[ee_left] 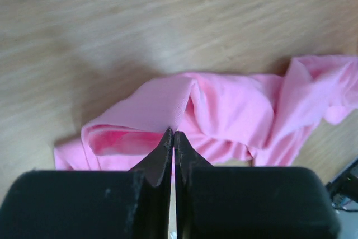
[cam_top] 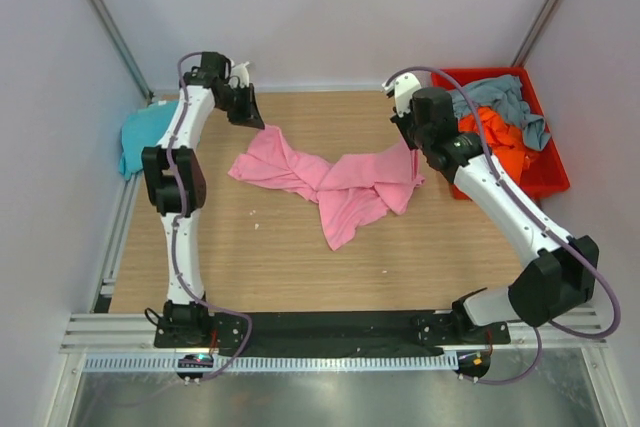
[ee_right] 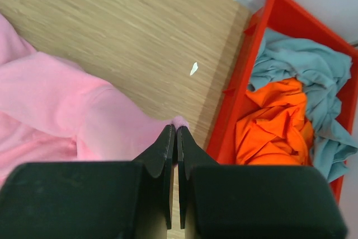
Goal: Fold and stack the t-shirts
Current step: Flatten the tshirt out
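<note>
Top external shows the pink t-shirt (cam_top: 335, 185) lying crosswise between the arms, the left gripper (cam_top: 255, 119) clamped on its left end, the right gripper (cam_top: 413, 150) on its right.

Pink t-shirt (cam_top: 330, 182) was plain, one soft shade all over. Teal t-shirt (cam_top: 143, 135) was solid too. Orange t-shirt (cam_top: 503, 142) was v. bright and plain, grey-blue t-shirt (cam_top: 505, 97) dull and plain. Bin (cam_top: 548, 175) was glossy red. Table (cam_top: 300, 267) was light wood w/ fine straight grain. Left gripper (ee_left: 172, 134) & right gripper (ee_right: 174, 130) were matte black. Arms (cam_top: 500, 192) were white w/ black joints, cables (cam_top: 614, 302) purple.
</note>
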Tool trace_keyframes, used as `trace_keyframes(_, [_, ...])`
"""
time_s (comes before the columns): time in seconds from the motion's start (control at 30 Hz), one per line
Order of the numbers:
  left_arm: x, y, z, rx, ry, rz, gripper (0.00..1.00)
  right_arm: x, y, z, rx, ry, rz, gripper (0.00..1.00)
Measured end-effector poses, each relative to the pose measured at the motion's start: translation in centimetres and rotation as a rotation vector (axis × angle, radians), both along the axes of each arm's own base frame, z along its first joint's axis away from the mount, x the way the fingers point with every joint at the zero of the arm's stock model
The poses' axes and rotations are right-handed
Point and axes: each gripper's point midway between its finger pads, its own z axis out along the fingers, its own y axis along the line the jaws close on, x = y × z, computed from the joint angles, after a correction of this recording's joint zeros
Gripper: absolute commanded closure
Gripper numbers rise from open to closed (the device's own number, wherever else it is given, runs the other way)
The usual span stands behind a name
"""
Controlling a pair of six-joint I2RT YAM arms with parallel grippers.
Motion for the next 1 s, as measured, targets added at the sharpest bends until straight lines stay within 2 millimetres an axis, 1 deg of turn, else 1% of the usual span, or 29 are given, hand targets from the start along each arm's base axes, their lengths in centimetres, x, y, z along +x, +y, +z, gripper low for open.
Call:
trace_keyframes(0.03, [0.9,-0.1,-1.1,0.000,0.009,0.003,0.74,0.3,0.0,-0.8,-0.006,0.019,-0.003,0.99])
trace_keyframes(0.07, [1.7,0.0,-1.8,0.006,0.005,0.008,0.69,0.6,0.1,-1.3,-0.007,0.032,-0.004,0.99])
trace_keyframes(0.1, [2.2,0.0,-2.2,0.010,0.006,0.019,0.64,0.8,0.1,-1.6,-0.007,0.040,-0.008,0.99])
trace_keyframes(0.13, [2.4,0.1,-2.3,0.015,0.008,0.028,0.63,0.9,0.0,-1.8,-0.005,0.044,-0.011,0.98])
trace_keyframes(0.2, [2.3,0.3,-2.2,0.027,0.002,0.041,0.61,1.1,-0.1,-1.6,0.003,0.041,-0.015,0.99])
trace_keyframes(0.23, [1.9,0.5,-2.1,0.034,0.002,0.047,0.59,1.2,-0.1,-1.3,0.007,0.035,-0.016,0.98])
trace_keyframes(0.27, [1.3,0.6,-2.2,0.042,0.003,0.054,0.60,1.3,-0.1,-1.1,0.012,0.029,-0.017,0.98])
trace_keyframes(0.4, [-4.1,1.7,-2.9,0.083,0.070,0.089,0.59,1.4,0.0,-1.0,0.028,0.025,-0.017,0.99])
trace_keyframes(0.43, [-4.9,1.8,-2.9,0.087,0.081,0.091,0.59,1.4,0.0,-1.0,0.033,0.027,-0.015,0.99])
trace_keyframes(0.47, [-5.3,1.9,-3.0,0.090,0.086,0.092,0.59,1.4,0.1,-1.0,0.037,0.027,-0.014,0.99])
trace_keyframes(0.53, [-5.4,2.2,-3.4,0.100,0.085,0.100,0.59,1.4,0.2,-1.1,0.045,0.028,-0.010,0.99])
trace_keyframes(0.7, [-5.2,3.6,-5.4,0.124,0.105,0.132,0.61,1.4,0.4,-1.2,0.061,0.035,-0.002,0.98])
trace_keyframes(0.83, [-4.0,4.3,-7.0,0.134,0.117,0.150,0.64,1.3,0.5,-1.4,0.067,0.039,-0.002,0.98])
trace_keyframes(1.0, [-1.9,4.5,-8.7,0.141,0.120,0.155,0.66,1.3,0.3,-1.9,0.068,0.050,-0.006,0.98])
